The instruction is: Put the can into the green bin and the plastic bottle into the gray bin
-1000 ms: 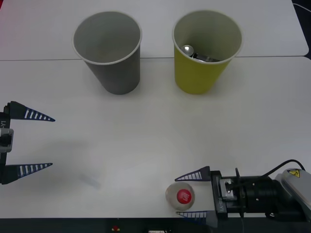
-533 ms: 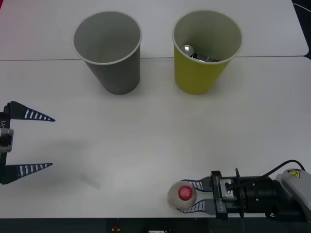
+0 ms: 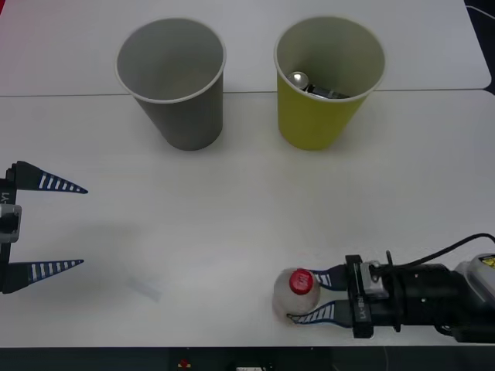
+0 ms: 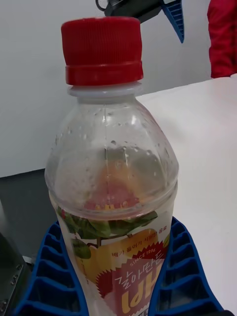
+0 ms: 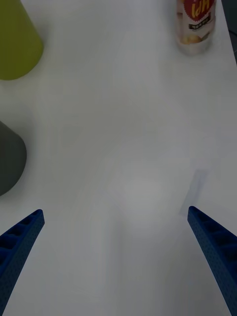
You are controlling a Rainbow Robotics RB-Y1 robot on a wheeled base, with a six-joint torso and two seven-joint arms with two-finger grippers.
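Right gripper (image 3: 309, 297) grips the clear plastic bottle with red screw cap (image 3: 297, 291), upright at the white table's (image 3: 232, 209) near edge. Left gripper (image 3: 54, 226) hovers open. Small silver-topped can (image 3: 300, 78) lies inside the yellow-green bin (image 3: 325, 116); gray bin (image 3: 182, 116) beside it.

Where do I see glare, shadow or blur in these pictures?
Front view: the can top glints inside the green bin; a soft shadow lies beside the left gripper. Right wrist view: the plastic bottle is sharp, the background soft. Left wrist view: even, faint shadows.

Overhead front view; two wrist close-ups
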